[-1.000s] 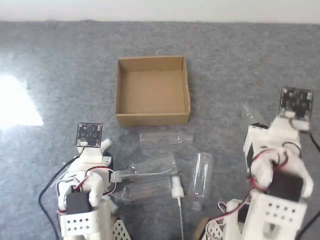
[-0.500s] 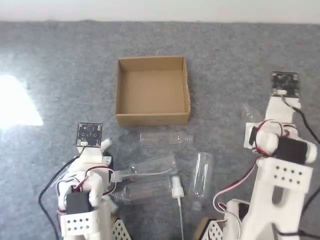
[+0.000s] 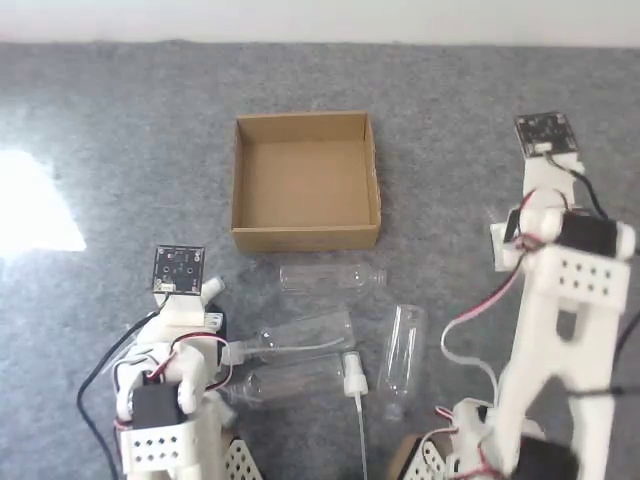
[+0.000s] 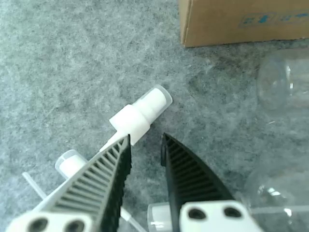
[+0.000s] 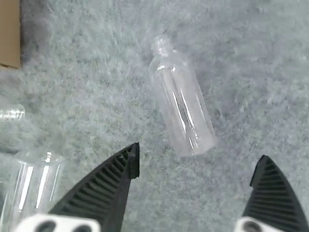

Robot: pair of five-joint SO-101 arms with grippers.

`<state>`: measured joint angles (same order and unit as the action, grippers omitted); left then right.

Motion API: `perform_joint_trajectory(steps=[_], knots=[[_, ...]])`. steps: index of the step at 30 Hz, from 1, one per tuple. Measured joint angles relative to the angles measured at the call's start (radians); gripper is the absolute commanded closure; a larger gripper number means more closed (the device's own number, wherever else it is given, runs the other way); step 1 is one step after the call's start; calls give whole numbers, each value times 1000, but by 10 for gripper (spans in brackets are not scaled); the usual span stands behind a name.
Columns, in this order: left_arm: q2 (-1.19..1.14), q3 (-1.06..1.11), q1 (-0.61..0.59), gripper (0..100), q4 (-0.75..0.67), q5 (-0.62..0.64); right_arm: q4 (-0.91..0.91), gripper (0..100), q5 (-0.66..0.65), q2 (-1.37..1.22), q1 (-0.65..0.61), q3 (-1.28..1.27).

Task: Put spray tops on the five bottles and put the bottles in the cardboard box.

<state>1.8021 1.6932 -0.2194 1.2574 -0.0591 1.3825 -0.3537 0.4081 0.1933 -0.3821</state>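
Two jaws, left end effector (image 4: 146, 139): narrowly parted beside a white spray top (image 4: 140, 116).
Right end effector (image 5: 200, 152): spread wide over your clear cylindrical bottle (image 5: 183, 111).
Cardboard box (image 3: 305, 238): square, 12 o'clock on fuzzy desk (image 3: 120, 120).

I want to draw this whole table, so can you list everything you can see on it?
cardboard box: one, brown, open and empty, middle of the table.
bottles: five, clear, lying down; four on the arms' side of the box, one under the right pincer.
spray tops: at least three, white; one just past the left pincer's tips, another among the near bottles.
mat: one, grey, covering the table.
left pincer: one, black fingers, a little open, holding nothing.
right pincer: one, black fingers, wide open above the lone bottle.
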Motion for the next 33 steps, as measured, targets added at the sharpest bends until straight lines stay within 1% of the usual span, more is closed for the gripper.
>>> perform_joint_trajectory(steps=[6,12,19,33], knots=[[0,0,0,902,0,0,0,656,-32,-201,-2,124],[0,0,0,902,0,0,0,656,-35,-350,-17,219],[0,0,0,902,0,0,0,656,-109,-474,-75,290],[0,0,0,902,0,0,0,656,-123,-718,-74,431]])
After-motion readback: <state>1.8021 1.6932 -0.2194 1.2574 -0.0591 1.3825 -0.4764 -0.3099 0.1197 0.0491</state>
